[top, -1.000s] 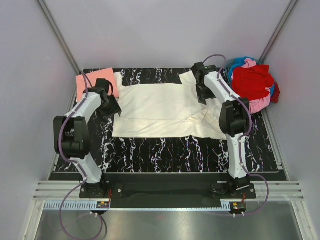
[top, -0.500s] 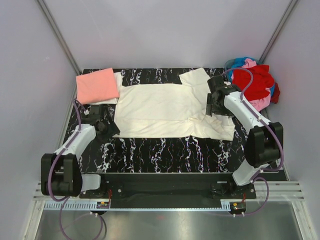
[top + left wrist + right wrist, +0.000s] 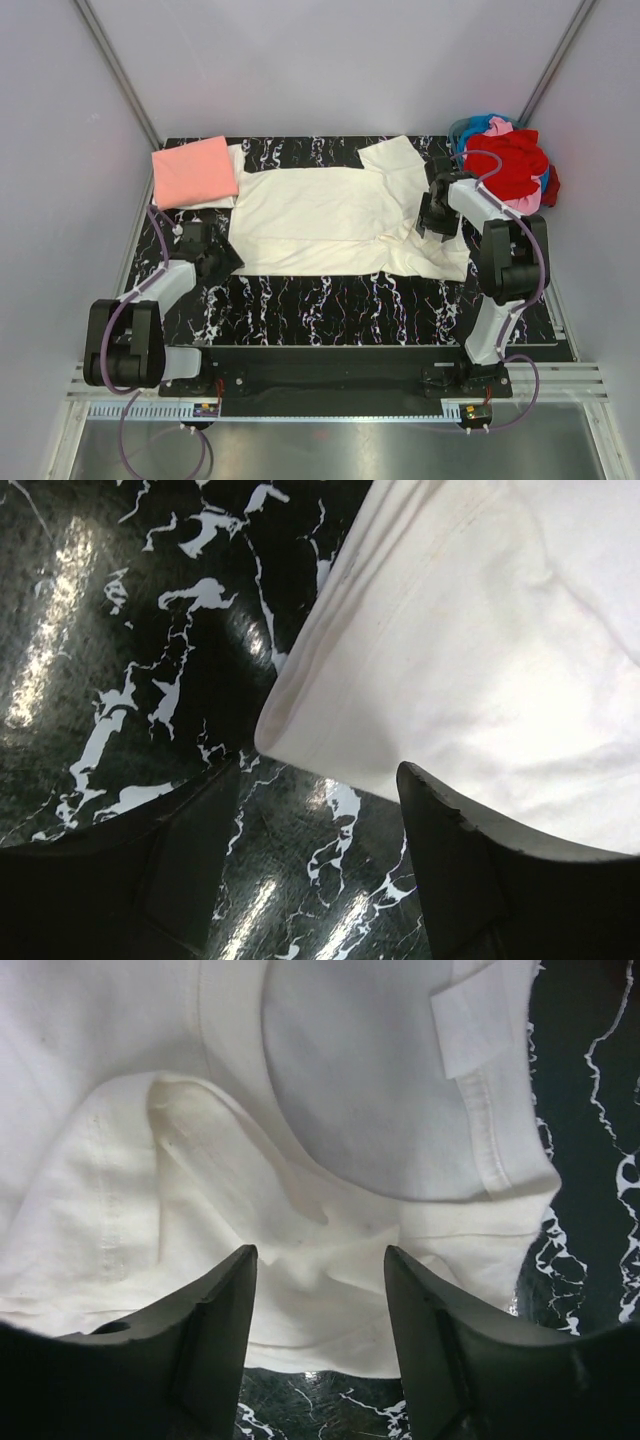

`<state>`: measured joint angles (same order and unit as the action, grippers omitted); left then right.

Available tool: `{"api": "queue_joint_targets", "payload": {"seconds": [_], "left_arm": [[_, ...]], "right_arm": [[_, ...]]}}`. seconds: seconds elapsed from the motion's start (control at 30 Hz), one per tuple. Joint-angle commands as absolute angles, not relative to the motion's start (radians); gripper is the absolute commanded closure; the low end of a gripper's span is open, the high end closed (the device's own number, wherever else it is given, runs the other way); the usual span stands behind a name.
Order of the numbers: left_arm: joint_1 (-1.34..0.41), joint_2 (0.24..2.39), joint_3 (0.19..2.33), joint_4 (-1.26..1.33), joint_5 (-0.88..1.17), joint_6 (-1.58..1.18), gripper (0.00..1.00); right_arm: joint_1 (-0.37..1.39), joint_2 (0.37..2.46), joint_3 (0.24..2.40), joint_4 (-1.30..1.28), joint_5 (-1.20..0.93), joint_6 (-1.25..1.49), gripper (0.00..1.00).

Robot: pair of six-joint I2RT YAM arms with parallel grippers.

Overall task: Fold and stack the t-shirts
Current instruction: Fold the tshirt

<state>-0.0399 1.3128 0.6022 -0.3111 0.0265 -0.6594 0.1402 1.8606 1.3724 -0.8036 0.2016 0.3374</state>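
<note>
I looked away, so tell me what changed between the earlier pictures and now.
Both arms drew back toward their bases. The left gripper came to the near-left corner of the cream t-shirt, and the right gripper moved over its collar. Both are open, holding nothing. The cream t-shirt, the folded salmon-pink shirt and the pile of shirts lie as before.

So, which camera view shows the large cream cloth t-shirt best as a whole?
The top external view: the large cream cloth t-shirt lies there nearly whole, spread on the black marbled table. The left wrist view shows only one corner, the right wrist view only its neckline and rumpled cloth.
</note>
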Motion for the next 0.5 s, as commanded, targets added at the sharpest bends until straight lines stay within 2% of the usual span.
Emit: {"api": "queue_joint_targets", "payload": {"seconds": [0.0, 0.2, 0.47], "left_arm": [[-0.043, 1.29, 0.569, -0.212, 0.015, -0.673, 0.3], [-0.054, 1.302, 0.572, -0.202, 0.003, -0.683, 0.31], [-0.064, 1.324, 0.583, -0.207, -0.021, -0.687, 0.33]], "right_arm": [[0.121, 1.896, 1.434, -0.764, 0.152, 0.322, 0.41], [0.112, 1.947, 1.453, -0.747, 0.135, 0.31, 0.46], [0.11, 1.973, 1.483, -0.755, 0.13, 0.296, 0.7]]}}
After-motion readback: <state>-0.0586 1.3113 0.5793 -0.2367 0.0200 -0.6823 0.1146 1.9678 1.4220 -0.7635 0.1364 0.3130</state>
